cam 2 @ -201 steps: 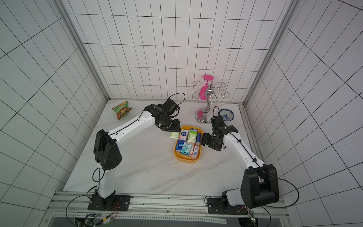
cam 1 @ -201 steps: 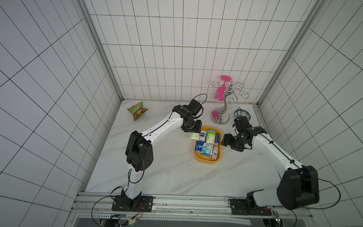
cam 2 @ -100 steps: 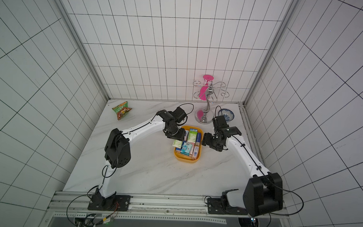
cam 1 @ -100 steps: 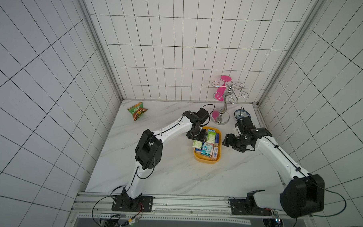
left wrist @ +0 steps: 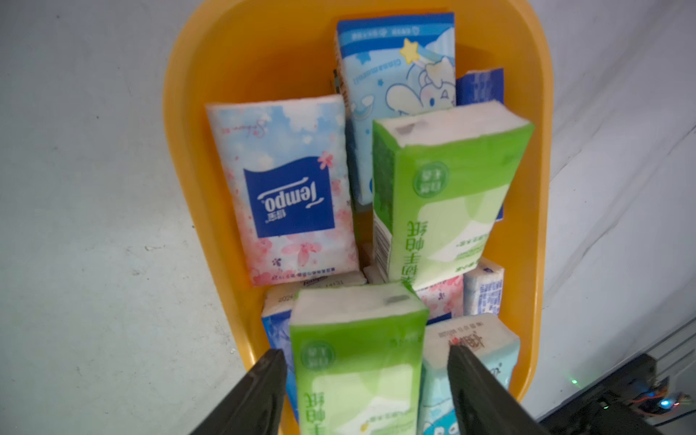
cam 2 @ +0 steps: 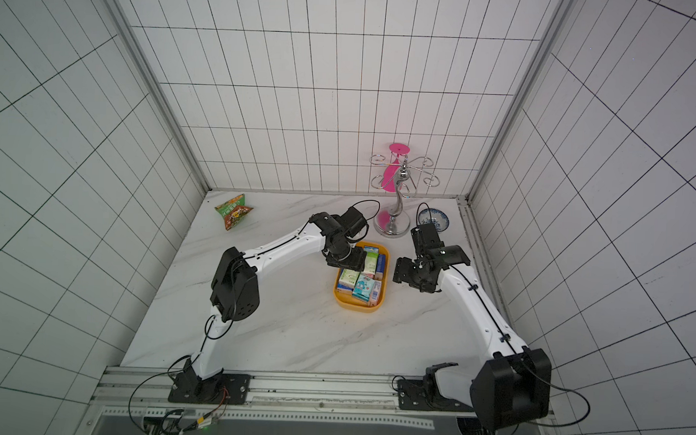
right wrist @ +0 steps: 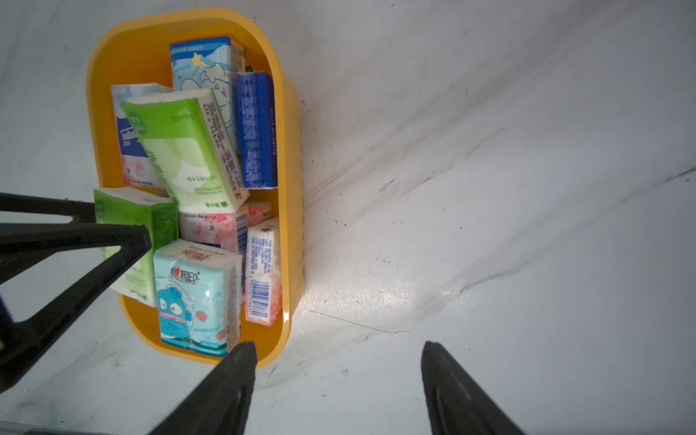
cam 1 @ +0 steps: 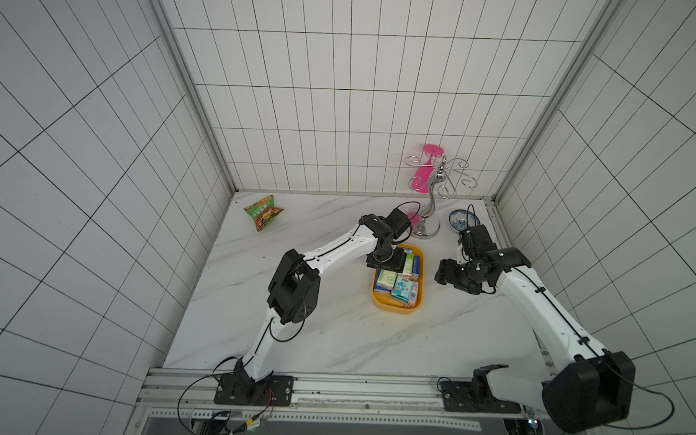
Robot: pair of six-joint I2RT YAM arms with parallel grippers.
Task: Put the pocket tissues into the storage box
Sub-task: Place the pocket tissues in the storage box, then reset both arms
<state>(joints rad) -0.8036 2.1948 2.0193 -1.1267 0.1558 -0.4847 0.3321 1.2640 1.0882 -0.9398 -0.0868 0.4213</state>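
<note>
One light green packet [left wrist: 357, 357] now lies in the storage box [left wrist: 180, 113] among the other pocket tissues [left wrist: 290, 188]. The left claw [left wrist: 365, 350], earlier clamped on it, stands wide. The right claw [right wrist: 338, 344] is wide and empty beside the box.

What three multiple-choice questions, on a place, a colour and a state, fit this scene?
1. The crinkled green-orange snack bag lies: A. in a gripper; B. near the table's far left corner; C. under an arm.
2. The soft packet between the left gripper's fingers, over the yellow-orange plastic box, is: A. blue; B. pink; C. light green.
3. The right gripper is: A. open, empty; B. shut on a packet; C. shut on the box.
B: it sits alone by the back wall. C: its wrap is green. A: bare table shows between its jaws.
</note>
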